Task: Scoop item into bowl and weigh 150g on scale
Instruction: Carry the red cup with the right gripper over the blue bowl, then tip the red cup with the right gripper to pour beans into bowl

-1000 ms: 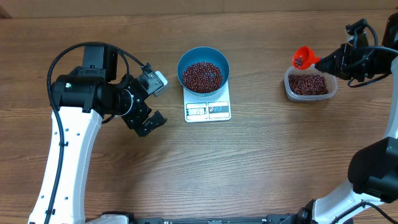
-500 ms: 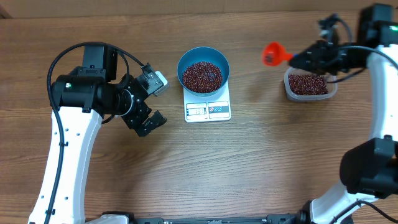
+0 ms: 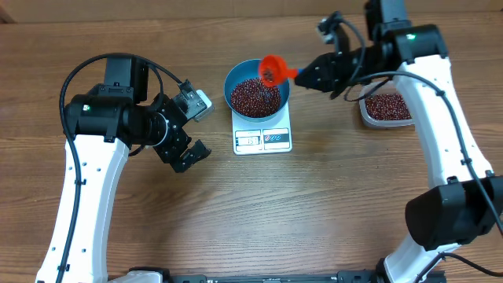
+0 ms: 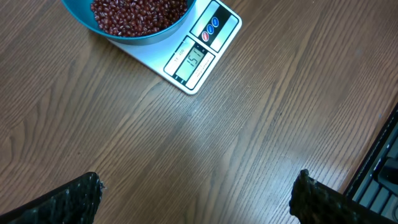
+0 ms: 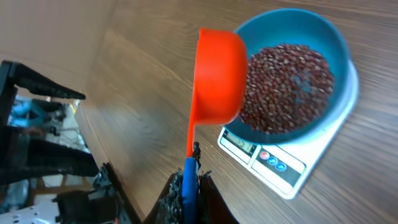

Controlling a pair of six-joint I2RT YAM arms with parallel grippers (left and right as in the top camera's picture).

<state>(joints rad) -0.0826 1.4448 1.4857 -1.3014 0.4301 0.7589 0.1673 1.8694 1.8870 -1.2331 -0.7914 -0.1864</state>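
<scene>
The blue bowl (image 3: pixel 233 81) stands on the white scale (image 3: pixel 262 140), filled with dark red-brown beans (image 3: pixel 253 97). My right gripper (image 3: pixel 303 75) is shut on the handle of a red scoop (image 3: pixel 272 69), which hangs tilted over the bowl's right rim with some beans inside. The right wrist view shows the back of the scoop (image 5: pixel 217 74) beside the bowl (image 5: pixel 333 34) and the beans (image 5: pixel 283 87), with the gripper (image 5: pixel 189 183) clamped on the blue handle end. My left gripper (image 3: pixel 196 127) hangs open to the left of the scale, holding nothing. Its view shows the bowl (image 4: pixel 127 38) and the scale (image 4: pixel 199 59) ahead of the gripper (image 4: pixel 198 186).
A clear plastic tub (image 3: pixel 387 108) with more beans sits at the right, partly under my right arm. The rest is bare wooden table (image 3: pixel 314 204).
My right arm has carried the red scoop leftward from above the tub to over the bowl's rim. The left arm has not moved.
</scene>
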